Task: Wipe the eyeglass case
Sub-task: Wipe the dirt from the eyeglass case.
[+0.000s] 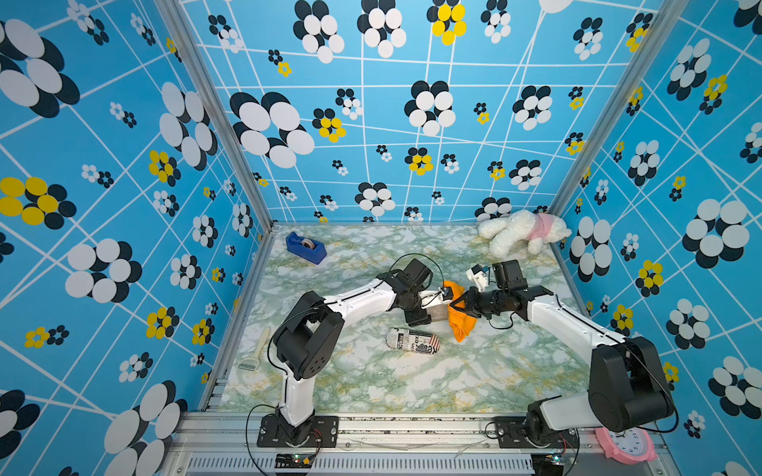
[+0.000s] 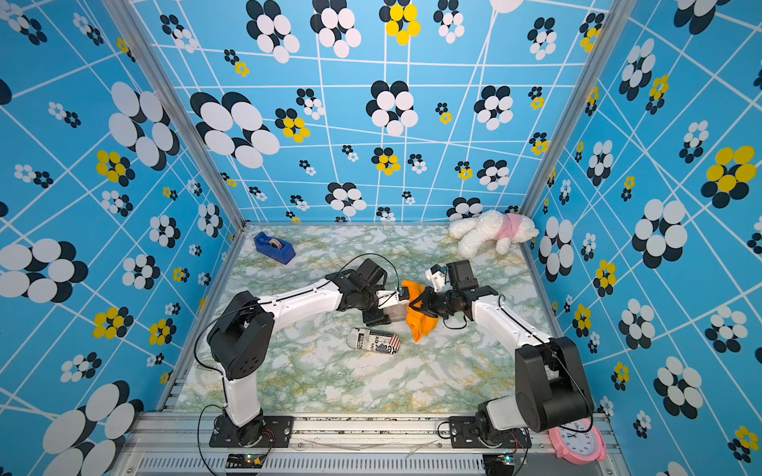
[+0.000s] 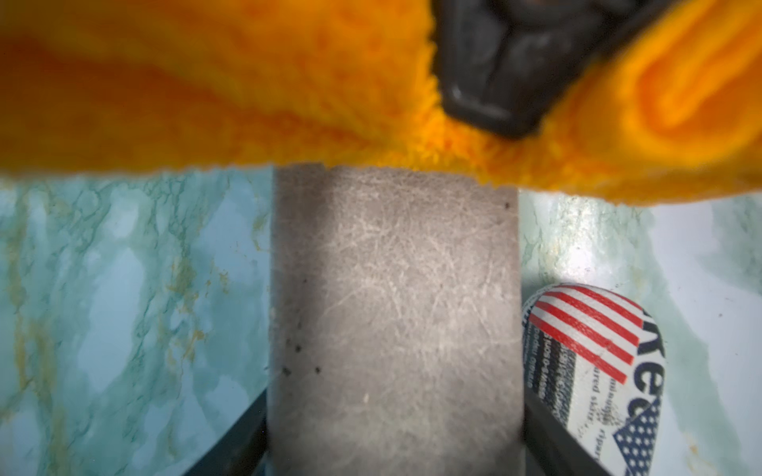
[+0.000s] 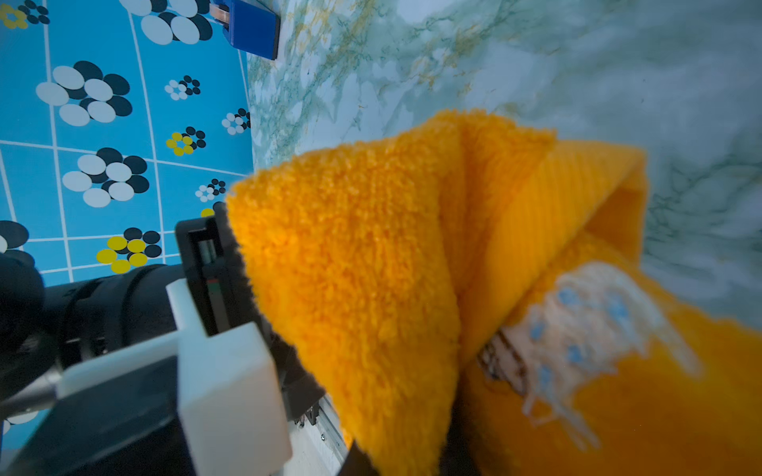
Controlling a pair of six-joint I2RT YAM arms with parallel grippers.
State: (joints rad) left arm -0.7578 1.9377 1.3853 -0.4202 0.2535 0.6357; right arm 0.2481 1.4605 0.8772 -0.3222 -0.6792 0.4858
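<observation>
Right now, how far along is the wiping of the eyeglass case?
Done: the left tool is clamped on the grey eyeglass case, and the right tool is shut on the orange cloth. In hand: the cloth covers the case's end away from the left tool, as the left wrist view shows. Left: most of the scuffed surface lies uncovered; whether any of it has been wiped I cannot tell.

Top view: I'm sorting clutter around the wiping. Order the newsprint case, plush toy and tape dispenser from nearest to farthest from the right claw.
From the right claw:
1. Newsprint case, front, near centre.
2. Plush toy, back right corner.
3. Tape dispenser, back left.
</observation>
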